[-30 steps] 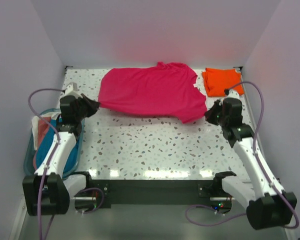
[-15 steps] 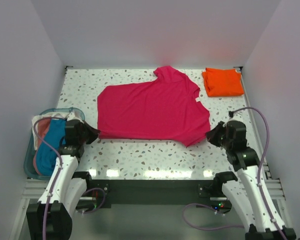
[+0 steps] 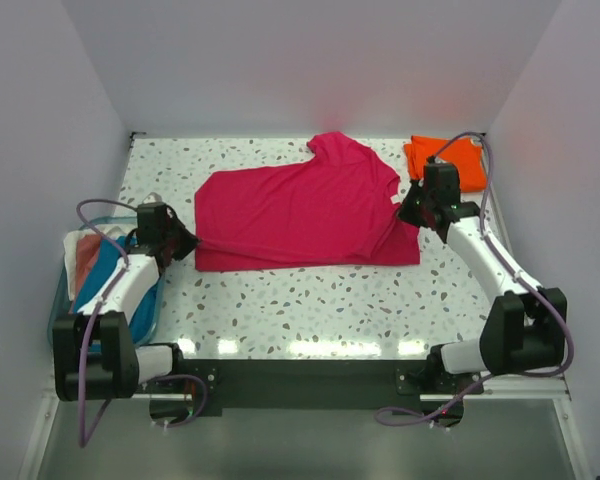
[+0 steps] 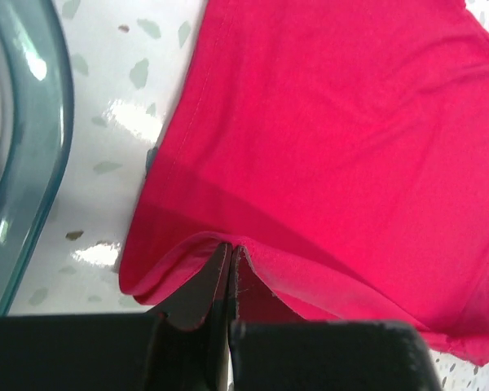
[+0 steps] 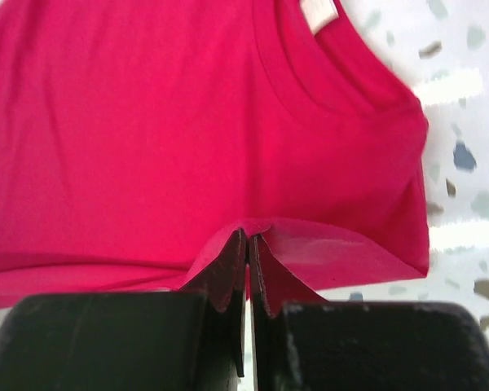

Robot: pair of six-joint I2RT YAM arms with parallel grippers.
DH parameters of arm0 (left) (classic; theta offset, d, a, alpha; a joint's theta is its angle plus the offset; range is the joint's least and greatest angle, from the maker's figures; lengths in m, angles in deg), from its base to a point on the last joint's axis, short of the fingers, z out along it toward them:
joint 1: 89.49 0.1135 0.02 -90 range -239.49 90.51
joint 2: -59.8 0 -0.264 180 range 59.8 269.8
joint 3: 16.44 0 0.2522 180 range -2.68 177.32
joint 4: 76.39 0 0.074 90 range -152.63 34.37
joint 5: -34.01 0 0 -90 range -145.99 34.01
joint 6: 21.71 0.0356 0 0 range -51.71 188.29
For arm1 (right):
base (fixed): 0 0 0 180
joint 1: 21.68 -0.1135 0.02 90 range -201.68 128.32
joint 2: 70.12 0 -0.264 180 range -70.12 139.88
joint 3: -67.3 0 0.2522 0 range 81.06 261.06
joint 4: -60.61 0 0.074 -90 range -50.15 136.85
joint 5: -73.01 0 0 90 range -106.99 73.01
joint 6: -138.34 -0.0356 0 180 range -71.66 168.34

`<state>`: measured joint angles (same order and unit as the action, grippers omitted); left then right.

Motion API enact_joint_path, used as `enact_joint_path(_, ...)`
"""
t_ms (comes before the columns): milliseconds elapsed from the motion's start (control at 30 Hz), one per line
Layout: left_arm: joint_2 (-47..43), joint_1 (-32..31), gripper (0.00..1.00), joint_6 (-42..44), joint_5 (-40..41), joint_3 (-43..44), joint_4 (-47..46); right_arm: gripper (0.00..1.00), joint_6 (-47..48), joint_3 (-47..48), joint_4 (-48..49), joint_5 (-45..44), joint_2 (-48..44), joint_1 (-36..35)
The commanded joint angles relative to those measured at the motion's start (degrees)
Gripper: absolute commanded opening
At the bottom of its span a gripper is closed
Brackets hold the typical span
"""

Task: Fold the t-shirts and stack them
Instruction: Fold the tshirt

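The top camera sits above and behind the near edge of the table [image 3: 310,290], looking down over all of it. The wrist cameras look close along the left gripper [image 4: 230,248] and right gripper [image 5: 248,236] at the magenta shirt [image 3: 300,215], which all three views share.

The near table [image 3: 310,300] strip is bare. The pink shirt [image 3: 300,205] covers the middle, a bin [image 3: 56,312] blocks the left, an orange shirt [image 3: 465,162] the far-right corner.

The left gripper [image 4: 231,273] has its two dark fingers [image 4: 197,289] pressed together, pinching a raised fold at the near edge of the pink shirt [image 4: 334,138]. The shirt fills most of the view and lies on the speckled white surface [image 4: 106,138]. Its stitched hem runs up the left side. A blue-green plastic tub [image 4: 45,155] curves along the left edge, seemingly just apart from the cloth.
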<state>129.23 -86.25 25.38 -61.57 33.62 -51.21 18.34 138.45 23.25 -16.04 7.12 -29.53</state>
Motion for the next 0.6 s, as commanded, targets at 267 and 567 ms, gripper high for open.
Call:
enact_joint_path(267,10.1,0.1,0.0,-1.3,2.0,10.5,-4.2,0.0,1.9,18.3,3.0,-0.6,12.6,0.1)
enact_joint_path(567,15.7,0.5,0.0,-2.2,3.5,13.5,-3.2,0.0,2.1,24.0,3.0,-0.8,18.5,0.1)
